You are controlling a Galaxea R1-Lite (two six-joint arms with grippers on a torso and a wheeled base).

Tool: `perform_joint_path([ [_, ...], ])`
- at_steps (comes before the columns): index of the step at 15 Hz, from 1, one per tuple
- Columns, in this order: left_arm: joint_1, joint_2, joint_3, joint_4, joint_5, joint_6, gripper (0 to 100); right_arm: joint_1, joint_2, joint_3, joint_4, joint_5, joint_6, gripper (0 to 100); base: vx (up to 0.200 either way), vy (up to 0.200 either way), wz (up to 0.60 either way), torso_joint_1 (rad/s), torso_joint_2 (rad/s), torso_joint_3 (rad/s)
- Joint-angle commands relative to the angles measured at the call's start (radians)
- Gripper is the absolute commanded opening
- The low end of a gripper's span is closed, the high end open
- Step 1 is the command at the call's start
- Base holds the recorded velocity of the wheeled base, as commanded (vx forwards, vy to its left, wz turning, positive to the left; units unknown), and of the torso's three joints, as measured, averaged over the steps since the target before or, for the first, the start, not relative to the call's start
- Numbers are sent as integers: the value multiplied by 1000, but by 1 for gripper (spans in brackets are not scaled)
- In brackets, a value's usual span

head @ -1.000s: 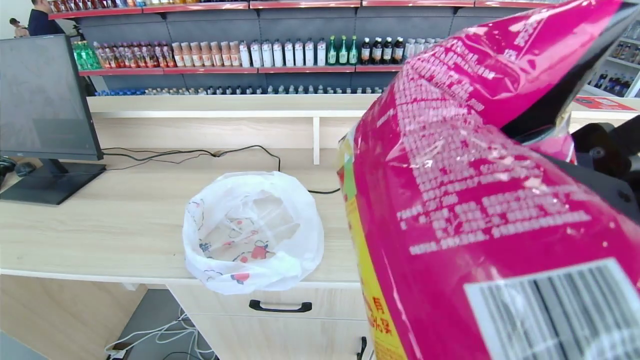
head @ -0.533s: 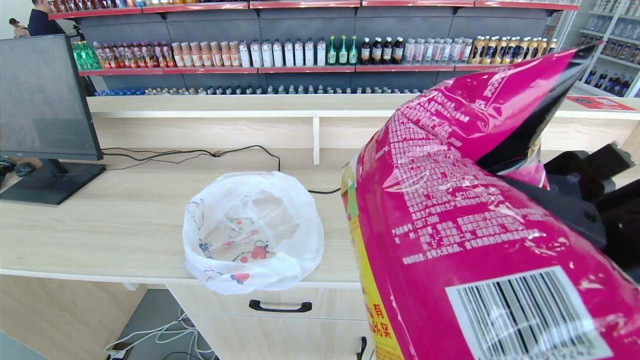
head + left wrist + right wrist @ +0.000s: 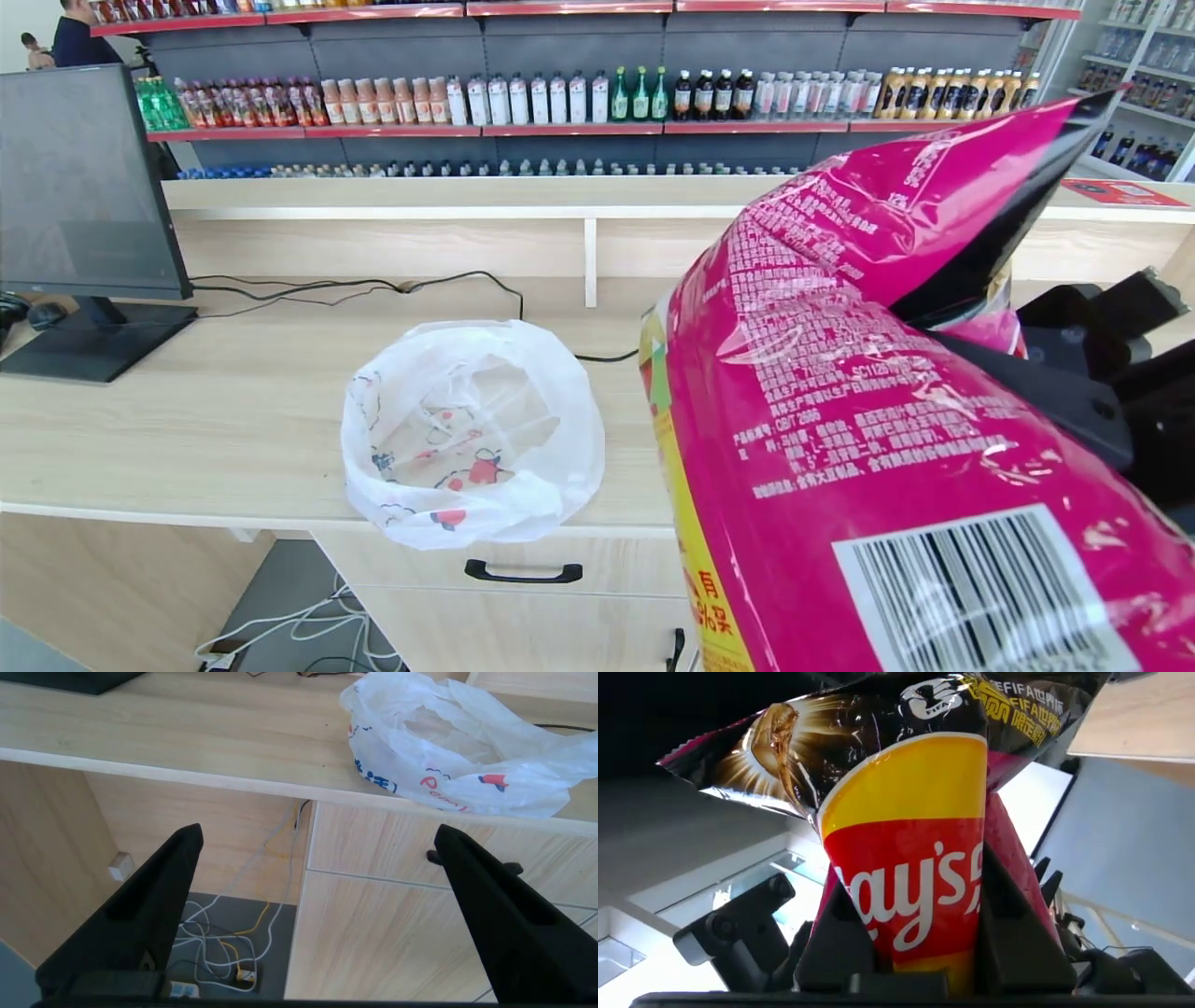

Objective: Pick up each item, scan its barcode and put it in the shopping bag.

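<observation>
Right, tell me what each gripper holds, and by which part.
The right gripper clamps the pink chip bag across its body, at the crease well away from the barcode end. The left gripper is open, holding nothing.

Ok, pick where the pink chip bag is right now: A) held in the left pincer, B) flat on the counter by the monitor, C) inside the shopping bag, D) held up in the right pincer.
D: the pink chip bag is clamped in the right pincer, raised with its barcode showing; the left pincer is open and empty, and the shopping bag sits on the counter.
</observation>
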Motion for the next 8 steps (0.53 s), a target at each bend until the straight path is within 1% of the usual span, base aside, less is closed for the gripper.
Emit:
perform_joint_path([
  [1,0,0,0,0,0,-1,100,0,-27,14,-1,0,0,0,0,0,0,0,0,0],
  [2,0,0,0,0,0,-1,100,0,-29,25,-1,0,-17,0,0,0,0,0,0,0],
  [4,0,0,0,0,0,-1,100,0,-29,46,-1,-3,-96,0,0,0,0,0,0,0],
  [7,0,0,0,0,0,0,100,-4,-33,40,-1,-1,-106,0,0,0,0,0,0,0],
  [8,0,0,0,0,0,-1,100,-29,-15,30,-1,-3,-115,0,0,0,0,0,0,0],
])
